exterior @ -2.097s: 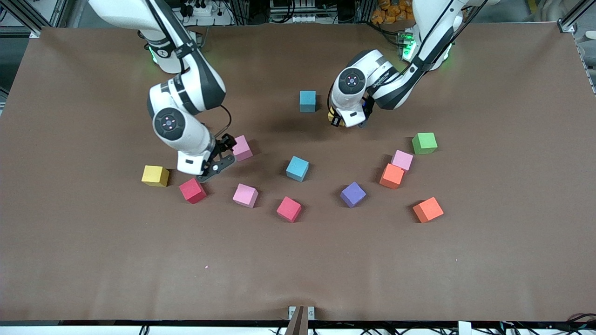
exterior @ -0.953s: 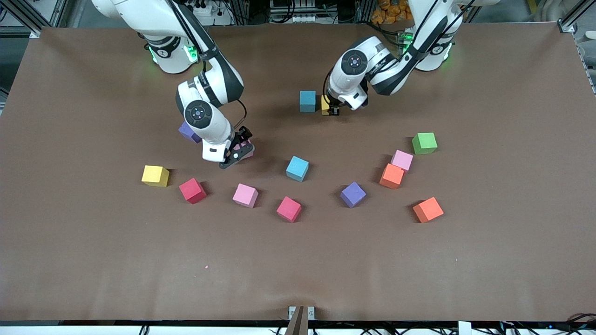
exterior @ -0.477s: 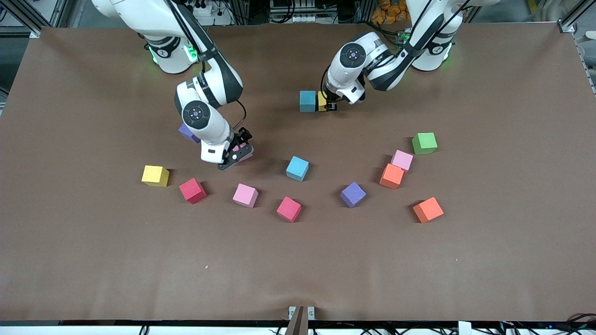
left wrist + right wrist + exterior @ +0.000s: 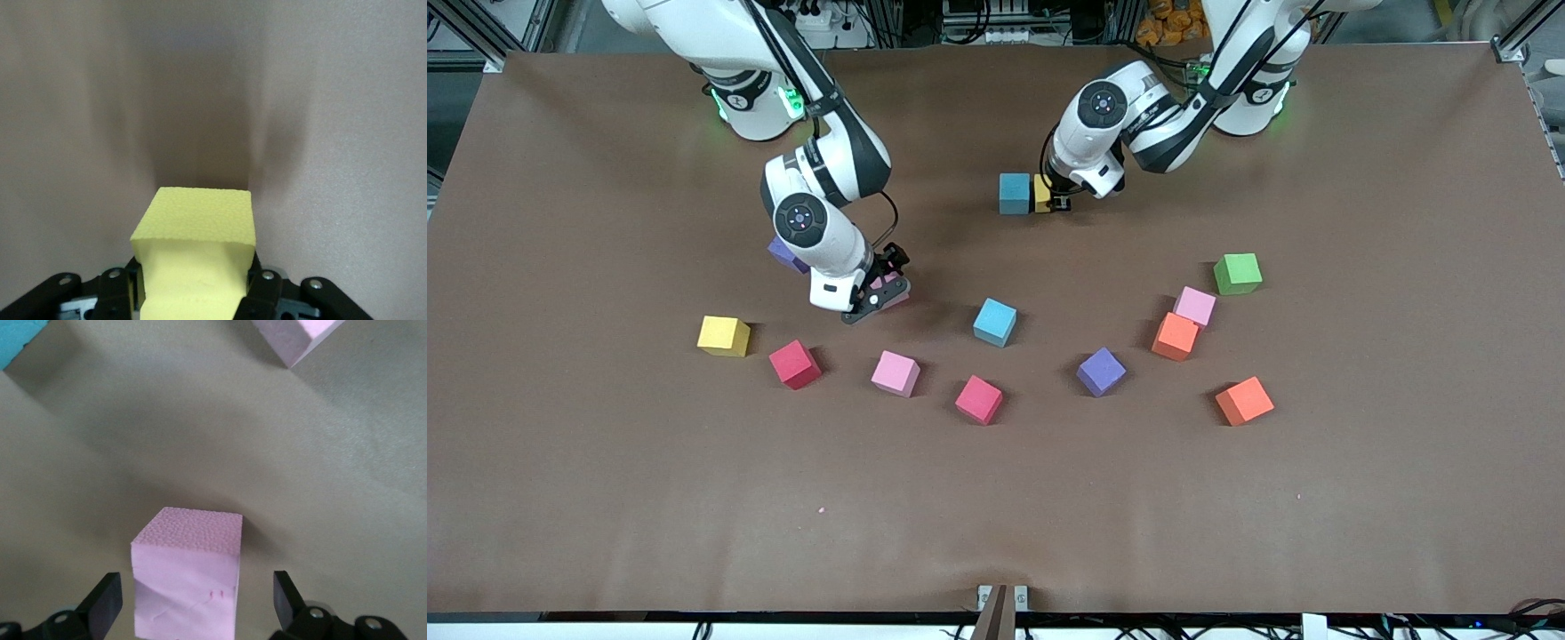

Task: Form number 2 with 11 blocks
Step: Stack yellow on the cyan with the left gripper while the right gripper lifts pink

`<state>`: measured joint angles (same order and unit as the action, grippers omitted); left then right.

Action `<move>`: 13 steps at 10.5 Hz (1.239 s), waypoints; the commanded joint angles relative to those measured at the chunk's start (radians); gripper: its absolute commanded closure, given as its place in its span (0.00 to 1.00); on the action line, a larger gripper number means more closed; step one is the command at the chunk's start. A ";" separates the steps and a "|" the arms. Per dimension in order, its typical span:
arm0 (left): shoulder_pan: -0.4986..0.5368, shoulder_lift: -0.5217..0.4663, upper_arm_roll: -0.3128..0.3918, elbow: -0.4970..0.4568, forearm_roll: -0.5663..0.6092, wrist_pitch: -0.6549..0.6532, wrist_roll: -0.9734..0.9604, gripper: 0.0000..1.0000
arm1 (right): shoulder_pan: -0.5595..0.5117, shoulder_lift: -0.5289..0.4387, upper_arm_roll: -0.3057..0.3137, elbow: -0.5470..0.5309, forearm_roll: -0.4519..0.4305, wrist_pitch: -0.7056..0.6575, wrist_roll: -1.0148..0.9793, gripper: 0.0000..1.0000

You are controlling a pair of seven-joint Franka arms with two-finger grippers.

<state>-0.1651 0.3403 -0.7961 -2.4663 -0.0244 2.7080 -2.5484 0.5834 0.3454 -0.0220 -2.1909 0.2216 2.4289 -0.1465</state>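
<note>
My left gripper [image 4: 1055,199] is shut on a yellow block [image 4: 1041,193], held low against the side of a cyan block [image 4: 1014,193] near the robots' bases. In the left wrist view the yellow block [image 4: 193,253] is squeezed between the jaws of the left gripper [image 4: 193,297]. My right gripper [image 4: 880,291] stands open around a pink block [image 4: 187,583], with a gap on each side between the block and the fingers [image 4: 103,603]. Loose blocks lie nearer the camera: yellow [image 4: 724,336], red [image 4: 795,364], pink [image 4: 895,373], red [image 4: 979,399], cyan [image 4: 995,322], purple [image 4: 1101,371].
Toward the left arm's end lie an orange block [image 4: 1176,336], a pink block [image 4: 1195,306], another orange block [image 4: 1244,401] and a green cube [image 4: 1237,273]. A second purple block [image 4: 785,253] shows partly under the right arm.
The left gripper carried the yellow block up against the cyan block, then stayed still. The right gripper moved down and sideways to the pink block and remains open.
</note>
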 commanded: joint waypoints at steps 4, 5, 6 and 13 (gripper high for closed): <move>-0.014 -0.001 -0.008 -0.002 -0.016 0.038 -0.007 1.00 | 0.042 0.006 -0.003 -0.059 0.021 0.107 0.054 0.00; -0.014 0.003 -0.008 0.001 -0.014 0.039 -0.007 1.00 | 0.043 0.009 -0.003 -0.059 0.019 0.107 0.053 0.00; -0.014 0.005 -0.008 0.003 -0.014 0.042 -0.006 1.00 | 0.041 0.015 -0.004 -0.059 0.015 0.107 0.053 0.00; -0.040 0.022 -0.002 0.001 -0.006 0.056 -0.003 0.79 | 0.032 0.029 -0.004 -0.055 0.015 0.104 0.091 0.36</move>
<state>-0.2013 0.3585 -0.7970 -2.4652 -0.0244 2.7487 -2.5484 0.6192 0.3745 -0.0282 -2.2436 0.2221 2.5245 -0.0743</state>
